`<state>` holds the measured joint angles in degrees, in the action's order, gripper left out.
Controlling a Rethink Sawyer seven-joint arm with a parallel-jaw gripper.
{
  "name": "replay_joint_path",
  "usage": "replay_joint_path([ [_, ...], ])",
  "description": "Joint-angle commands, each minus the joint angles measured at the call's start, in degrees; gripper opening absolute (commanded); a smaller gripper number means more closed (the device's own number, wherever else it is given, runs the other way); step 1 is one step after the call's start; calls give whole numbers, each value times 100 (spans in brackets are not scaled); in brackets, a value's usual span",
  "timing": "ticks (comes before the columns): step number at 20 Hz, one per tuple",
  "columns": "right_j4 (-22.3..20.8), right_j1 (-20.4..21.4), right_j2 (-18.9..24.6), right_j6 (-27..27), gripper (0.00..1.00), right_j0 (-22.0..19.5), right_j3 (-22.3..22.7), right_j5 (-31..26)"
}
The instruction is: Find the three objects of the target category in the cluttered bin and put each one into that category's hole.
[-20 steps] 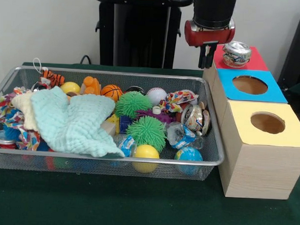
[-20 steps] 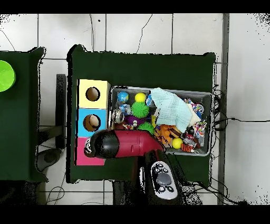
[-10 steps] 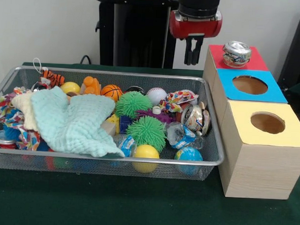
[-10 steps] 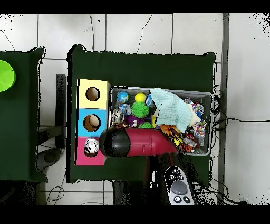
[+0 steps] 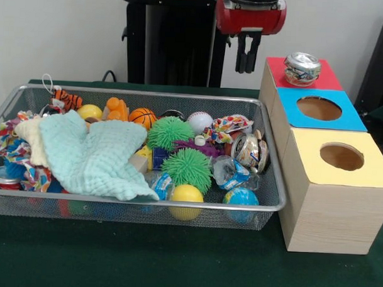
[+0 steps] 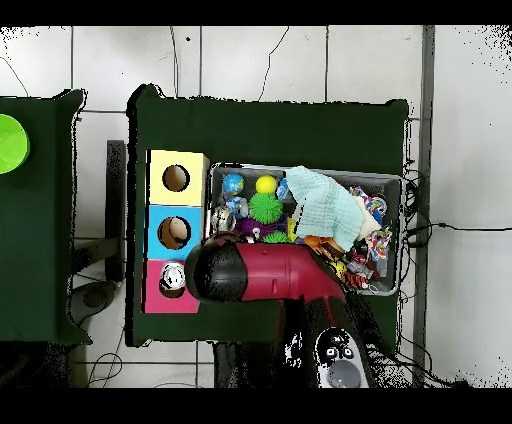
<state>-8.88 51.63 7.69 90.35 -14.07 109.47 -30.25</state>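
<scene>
We see the crushed can [image 5: 302,68] resting on the red box [image 5: 323,79], over its hole. The wire bin [image 5: 265,203] holds balls, cloths and another can [image 5: 246,150]. The gripper [image 5: 246,68] hangs empty, fingers nearly together.

The robot's wrist [image 5: 250,14] was a glossy red rounded housing with a thin silvery band along its top edge. Below it hung a black claw [image 5: 245,56] of two narrow, straight fingers [image 5: 240,54]. From overhead the arm [image 6: 270,275] was a long red shell ending in a rounded black cap, with a grey oval button panel [image 6: 336,352] near its base.
</scene>
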Motion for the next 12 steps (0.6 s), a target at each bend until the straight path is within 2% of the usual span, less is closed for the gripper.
replay_joint_path([
  [1, 163, 214, 455, 492, 0, 293, 349, -450],
  [7, 343, 568, 324, 816, 0, 780, 779, -391],
  [12, 420, 984, 145, 836, 0, 1098, 1004, -498],
])
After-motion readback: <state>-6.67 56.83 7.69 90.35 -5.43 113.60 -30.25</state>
